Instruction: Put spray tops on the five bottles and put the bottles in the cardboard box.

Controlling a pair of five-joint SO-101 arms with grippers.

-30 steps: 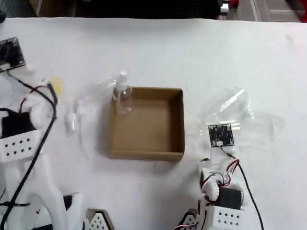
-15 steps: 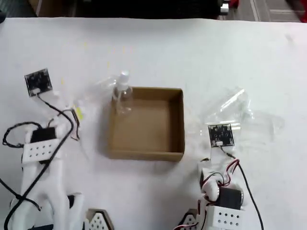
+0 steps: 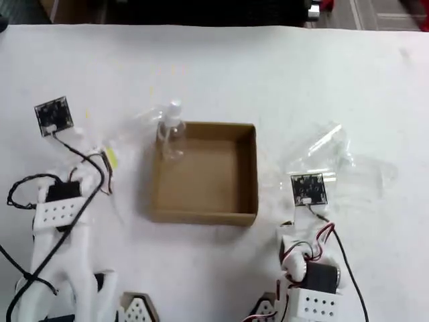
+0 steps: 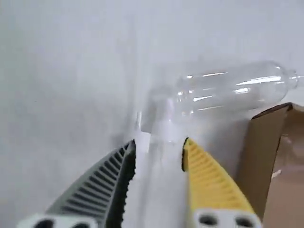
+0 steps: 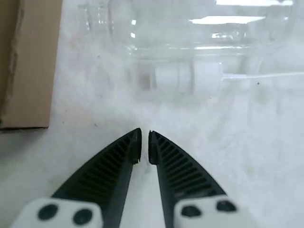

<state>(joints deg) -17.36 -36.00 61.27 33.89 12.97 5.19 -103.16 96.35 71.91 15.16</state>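
My left tool [image 4: 159,147] is wide open and empty above a white spray top [image 4: 156,114], which lies by a clear plastic bottle [image 4: 232,90] on its side, just left of the open brown cardboard box [image 4: 273,156]. My right tool [image 5: 144,145] is closed to a sliver and empty, near a second clear bottle [image 5: 199,23] right of the box.

White tabletop [image 3: 281,74] spreads across the high view, its far edge running along the 12 o'clock side. Past that edge, a dark strip [image 3: 201,12] lies in shadow. Toward 1 o'clock, a small red-and-white object [image 3: 316,8] sits just beyond the edge, next to a stretch of grey floor [image 3: 389,13] crossed by pale lines. At 11 o'clock, a brownish shape [image 3: 57,8], possibly a carton, shows beyond the tabletop's corner, cut off by the frame.
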